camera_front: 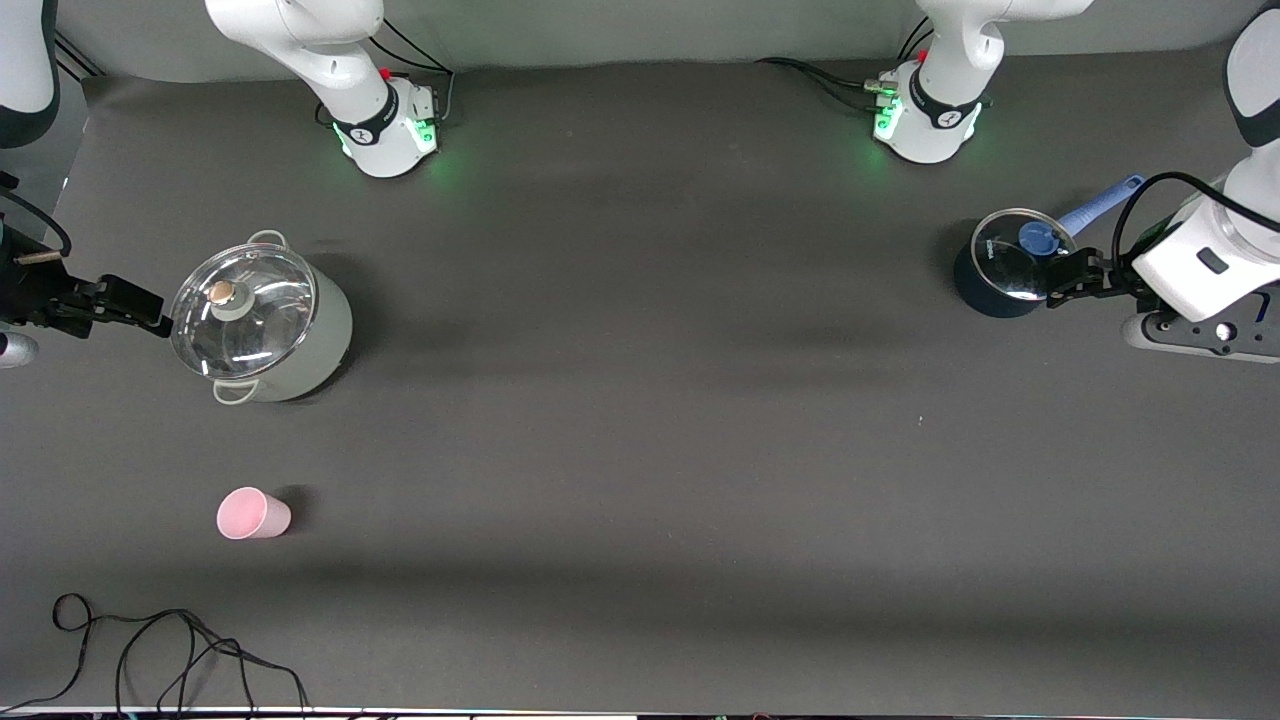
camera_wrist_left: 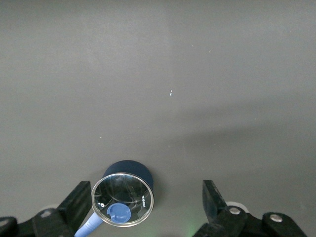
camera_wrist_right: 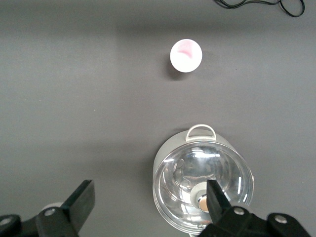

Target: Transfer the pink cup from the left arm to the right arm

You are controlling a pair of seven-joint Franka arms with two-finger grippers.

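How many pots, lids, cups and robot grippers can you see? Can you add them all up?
Pots: 2 - pale green pot, dark blue pot
Glass lids: 2 - big lid, small lid
Cups: 1 - pink cup
Grippers: 2 - left gripper, right gripper, both open
Total: 7

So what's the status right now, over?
Left gripper open over small dark-blue pot. Right gripper open beside big pale lidded pot. Small pale-pink plastic cup untouched. Nothing in the way.

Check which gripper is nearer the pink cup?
Right. The right gripper hangs open beside the white pot, at the pink cup's end; the left gripper hangs open over the blue saucepan.
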